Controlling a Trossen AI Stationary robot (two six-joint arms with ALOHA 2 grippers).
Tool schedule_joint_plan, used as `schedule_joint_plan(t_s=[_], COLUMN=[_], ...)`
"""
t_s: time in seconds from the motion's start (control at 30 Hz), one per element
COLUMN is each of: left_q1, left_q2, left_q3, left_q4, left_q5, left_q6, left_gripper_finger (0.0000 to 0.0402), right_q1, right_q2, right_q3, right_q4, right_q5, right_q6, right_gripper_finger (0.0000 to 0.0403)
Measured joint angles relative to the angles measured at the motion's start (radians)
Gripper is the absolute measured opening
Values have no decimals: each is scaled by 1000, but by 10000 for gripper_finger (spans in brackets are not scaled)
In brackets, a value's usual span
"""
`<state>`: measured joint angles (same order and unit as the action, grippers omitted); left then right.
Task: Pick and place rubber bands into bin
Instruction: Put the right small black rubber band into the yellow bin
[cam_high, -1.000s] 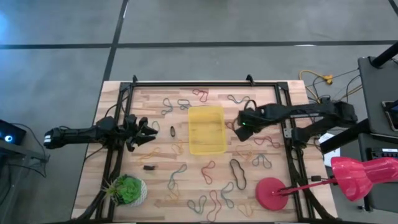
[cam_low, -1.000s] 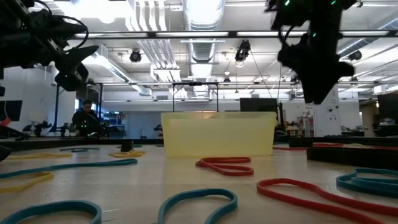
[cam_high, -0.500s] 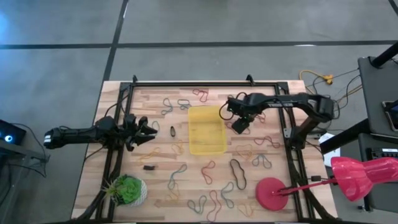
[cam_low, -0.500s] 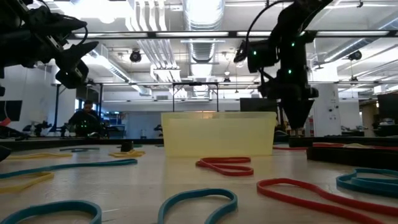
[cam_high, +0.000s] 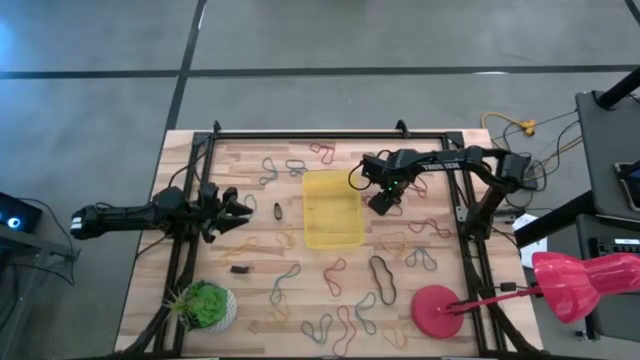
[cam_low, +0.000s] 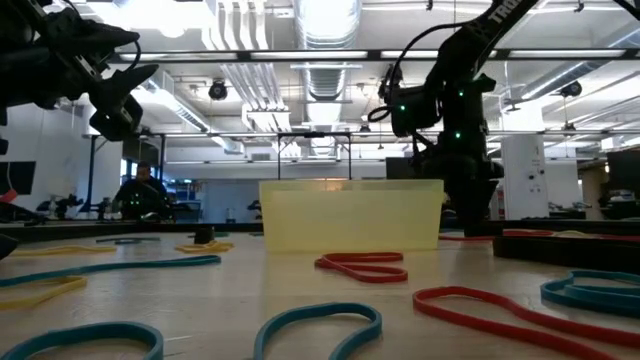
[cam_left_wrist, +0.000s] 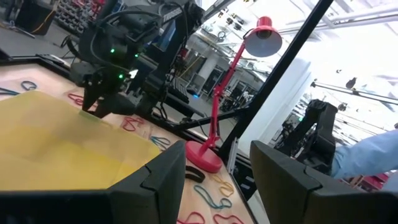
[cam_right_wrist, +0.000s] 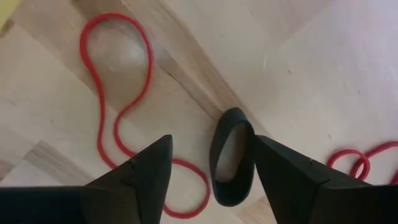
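The right gripper (cam_right_wrist: 211, 165) hung low with its jaws spread around a black rubber band (cam_right_wrist: 232, 155) on the table, just beside the yellow bin (cam_high: 333, 208), ready to pinch it. The left gripper (cam_high: 232, 212) waited far off, jaws apart and holding nothing.

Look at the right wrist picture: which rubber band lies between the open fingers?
The small black rubber band, a short thick oval between the right gripper's fingers. The long thin red rubber band snakes off to one side.

Left arm: reaches in from the table's left edge, level, raised off the table; left gripper (cam_high: 232, 214) open, empty. Right arm: reaches in from the right edge, wrist bent down; right gripper (cam_high: 380, 203) low, fingers apart, empty.
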<state>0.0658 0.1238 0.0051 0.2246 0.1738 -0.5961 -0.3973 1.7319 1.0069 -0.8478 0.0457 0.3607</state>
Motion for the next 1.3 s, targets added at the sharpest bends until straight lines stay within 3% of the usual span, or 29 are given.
schedule_joint_plan(t_s=[0.43,0.63,0.93,1.1,1.3], left_q1=[0,0,0,0,0], left_q2=[0,0,0,0,0], left_q3=[0,0,0,0,0], left_q4=[8,7,7,7,6], left_q5=[0,0,0,0,0], left_q6=[0,0,0,0,0], left_gripper_finger=[164,164,164,164,164], right_q1=[-40,-43,58,79,100], right_q2=[48,-12,-209,-123,34], right_q3=[-14,2,239,391,561], right_q4=[-2,-24,12,89,10], right_q5=[5,-18,-283,-286,-246], right_q6=[-17,-35,-17,-13,-31], right_gripper_finger=[78,13,9,25,104])
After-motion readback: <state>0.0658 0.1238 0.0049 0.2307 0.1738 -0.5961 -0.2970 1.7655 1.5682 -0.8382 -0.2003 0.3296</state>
